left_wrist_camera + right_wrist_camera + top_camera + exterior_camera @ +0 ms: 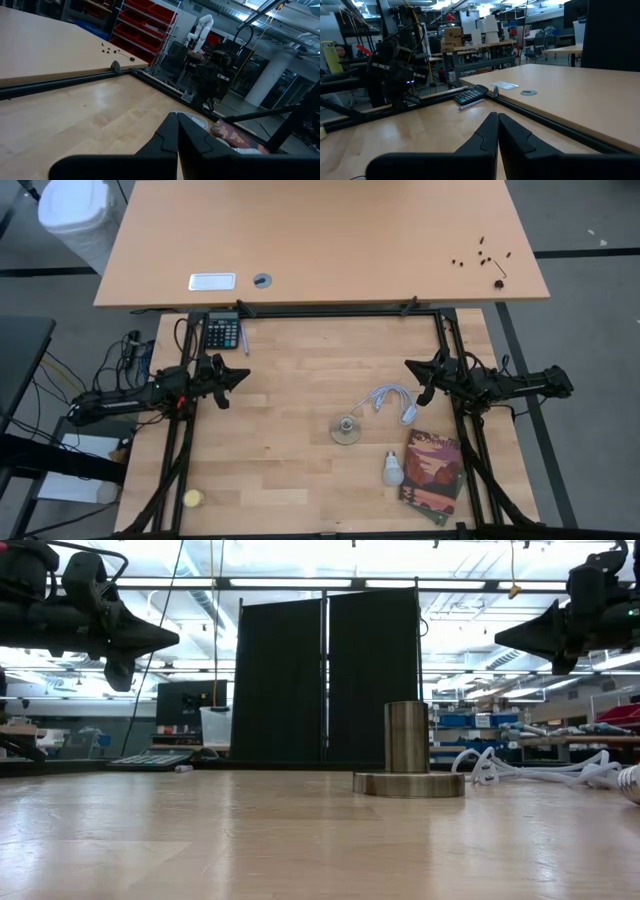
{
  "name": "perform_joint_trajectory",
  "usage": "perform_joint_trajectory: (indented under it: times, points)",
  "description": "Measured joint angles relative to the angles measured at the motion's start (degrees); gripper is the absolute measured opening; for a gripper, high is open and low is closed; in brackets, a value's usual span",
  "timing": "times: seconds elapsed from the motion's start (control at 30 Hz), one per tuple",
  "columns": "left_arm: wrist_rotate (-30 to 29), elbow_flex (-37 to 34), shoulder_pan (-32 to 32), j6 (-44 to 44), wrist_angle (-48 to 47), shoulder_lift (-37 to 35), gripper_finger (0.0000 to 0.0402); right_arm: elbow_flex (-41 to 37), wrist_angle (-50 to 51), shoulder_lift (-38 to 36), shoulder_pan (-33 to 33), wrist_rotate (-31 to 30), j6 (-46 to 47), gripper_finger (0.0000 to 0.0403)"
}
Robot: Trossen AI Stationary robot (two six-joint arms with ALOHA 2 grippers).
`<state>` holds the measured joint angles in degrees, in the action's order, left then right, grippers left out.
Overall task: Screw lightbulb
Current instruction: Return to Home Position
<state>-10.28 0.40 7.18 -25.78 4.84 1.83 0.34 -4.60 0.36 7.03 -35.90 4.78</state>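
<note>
The white frosted lightbulb (393,468) lies on its side on the table's near right, next to a booklet; its silver base shows at the low view's right edge (630,782). The round metallic socket disc (347,428) stands flat on the table's middle, its cylinder upright (407,737). My left gripper (243,375) is shut and empty, high above the table's left side. My right gripper (410,364) is shut and empty, high above the table's right side. Both are far from the bulb.
A white coiled cable (392,399) lies right of the socket. A colourful booklet (433,464) lies at the near right. A calculator (221,332) sits at the far left, a small yellow ball (192,499) at the near left. A second desk (320,230) stands behind.
</note>
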Motion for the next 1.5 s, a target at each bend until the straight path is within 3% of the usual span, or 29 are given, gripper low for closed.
perform_joint_trajectory:
  times: [1.5]
  points:
    - [0.0,0.0,0.0,0.0,0.0,0.0,0.0005,0.0,0.0,0.0,0.0,0.0,0.0,0.0021]
